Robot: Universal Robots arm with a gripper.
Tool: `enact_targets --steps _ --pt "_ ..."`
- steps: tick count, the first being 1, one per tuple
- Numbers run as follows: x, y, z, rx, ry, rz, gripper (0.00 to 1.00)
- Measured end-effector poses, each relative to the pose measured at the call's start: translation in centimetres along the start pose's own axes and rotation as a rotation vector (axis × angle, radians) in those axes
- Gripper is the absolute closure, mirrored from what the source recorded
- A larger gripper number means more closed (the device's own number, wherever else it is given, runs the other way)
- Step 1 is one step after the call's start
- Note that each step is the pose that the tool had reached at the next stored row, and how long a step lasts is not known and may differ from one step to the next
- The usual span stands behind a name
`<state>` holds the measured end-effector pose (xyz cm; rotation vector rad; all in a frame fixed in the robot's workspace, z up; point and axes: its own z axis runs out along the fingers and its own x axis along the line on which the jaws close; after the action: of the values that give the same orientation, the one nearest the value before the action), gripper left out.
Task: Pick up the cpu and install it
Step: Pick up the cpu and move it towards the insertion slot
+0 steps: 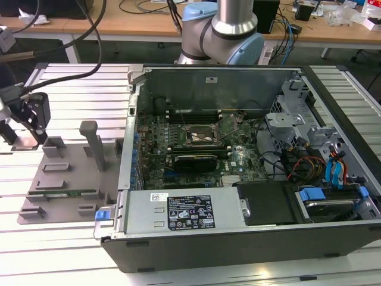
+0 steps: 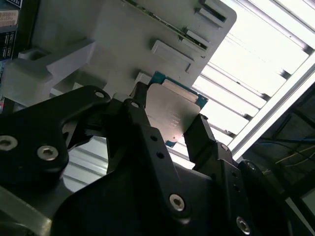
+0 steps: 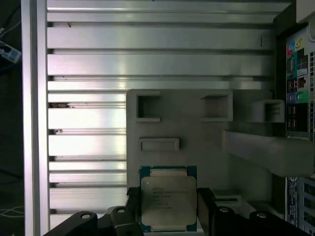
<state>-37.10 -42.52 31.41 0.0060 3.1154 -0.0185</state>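
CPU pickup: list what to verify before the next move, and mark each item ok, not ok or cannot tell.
1. Gripper shut on the cpu: ok; in both wrist views its fingers sit against two opposite edges.
2. Cpu square in the grip: ok in the first wrist view.
3. Cpu lifted free of the grey tray: cannot tell.
4. Computer case open: ok; its board shows in the exterior view.
5. Socket ready to take the cpu: cannot tell.
6. Tall post on the tray: likely not ok for a low move; it stands between gripper and case.
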Motion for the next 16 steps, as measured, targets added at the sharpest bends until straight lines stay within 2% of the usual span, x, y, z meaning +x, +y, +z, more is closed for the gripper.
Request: enact_targets --steps 4,7,9,16 --pt "-0.02 -0.01 -0.72 0.0000 0.0001 0.000 0.45" --pt "-0.04 -0.02 -1.69 0.0000 0.0000 0.000 0.45" --pt "-0.05 -0.02 -1.94 0.0000 0.0000 0.000 0.45" --pt "-0.10 -0.05 -4.03 0.0000 0.0000 0.000 0.45"
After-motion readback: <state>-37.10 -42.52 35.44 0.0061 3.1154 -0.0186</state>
